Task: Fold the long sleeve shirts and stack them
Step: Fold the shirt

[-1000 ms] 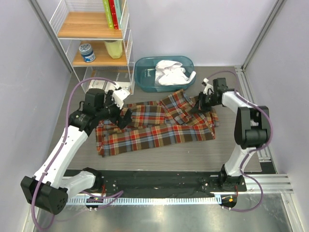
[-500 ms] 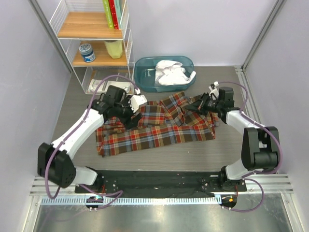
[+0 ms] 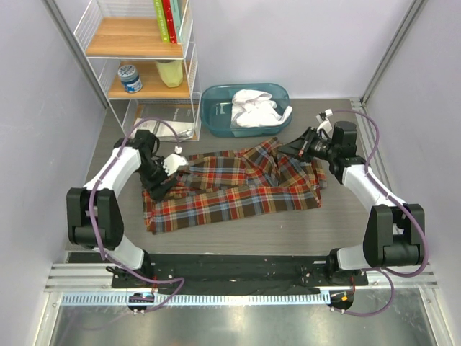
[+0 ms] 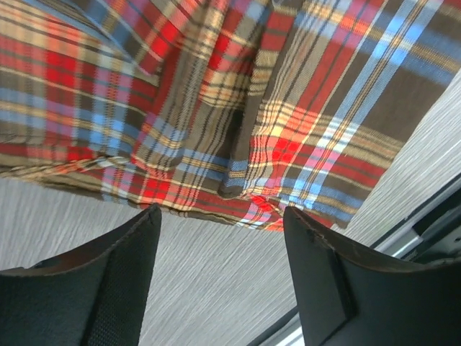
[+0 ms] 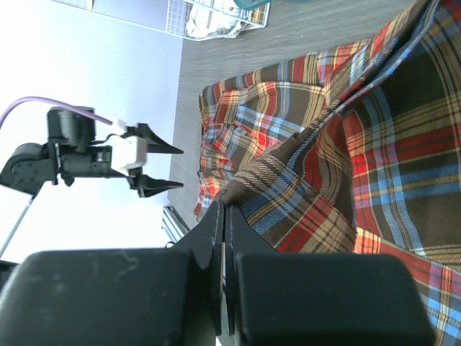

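Early days tbh: plaid shirt [image 3: 238, 189] lies rumpled, right gripper [image 5: 222, 207] pinching a fold, left gripper [image 4: 221, 216] spread, empty. White shirt [image 3: 253, 108] sits in the tub [image 3: 215, 121].

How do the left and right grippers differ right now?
The left gripper is open, with nothing between its fingers; the right gripper is shut on a raised fold of the plaid shirt. The left one hangs over the shirt's left edge; the right one is at its far right end. Both are at the same shirt.
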